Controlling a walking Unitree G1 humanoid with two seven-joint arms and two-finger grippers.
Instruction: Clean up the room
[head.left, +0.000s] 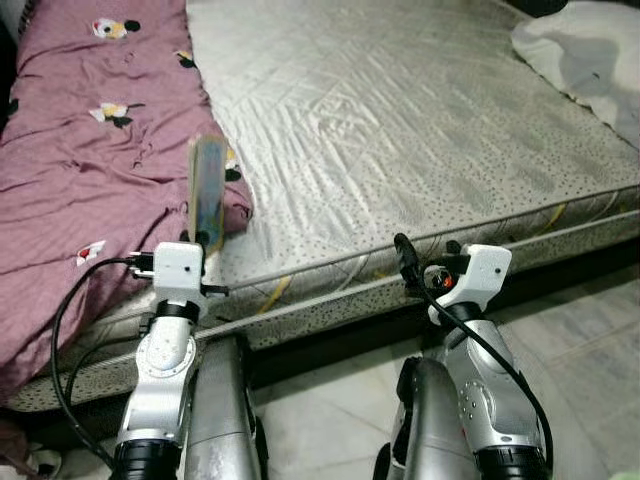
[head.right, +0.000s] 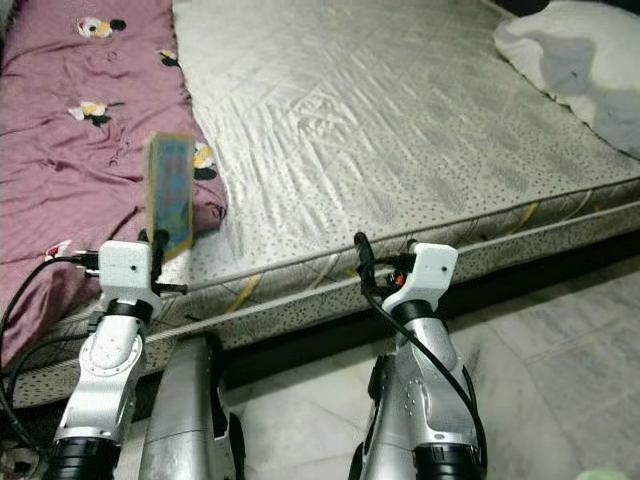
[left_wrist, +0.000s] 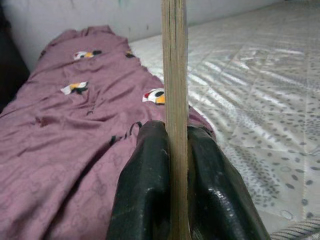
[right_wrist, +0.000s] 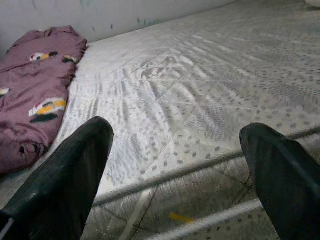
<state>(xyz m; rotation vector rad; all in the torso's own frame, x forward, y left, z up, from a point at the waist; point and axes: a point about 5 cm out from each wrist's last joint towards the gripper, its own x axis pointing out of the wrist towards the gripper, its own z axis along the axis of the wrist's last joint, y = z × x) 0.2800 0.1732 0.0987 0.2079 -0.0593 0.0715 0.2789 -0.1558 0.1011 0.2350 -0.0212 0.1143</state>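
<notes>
One book in left gripper — upright, over mattress

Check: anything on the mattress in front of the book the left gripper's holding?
Yes, the purple blanket. The left gripper holds the book upright at the bed's edge; bare mattress to its right, purple blanket ahead and to its left, white pillow at the far right corner.

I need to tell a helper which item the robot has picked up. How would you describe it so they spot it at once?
Start at the grey quilted mattress, then its left side where the maroon blanket lies. Above the blanket's near corner, the left claw holds a thin book upright: the one rigid, standing thing among soft bedding.
</notes>
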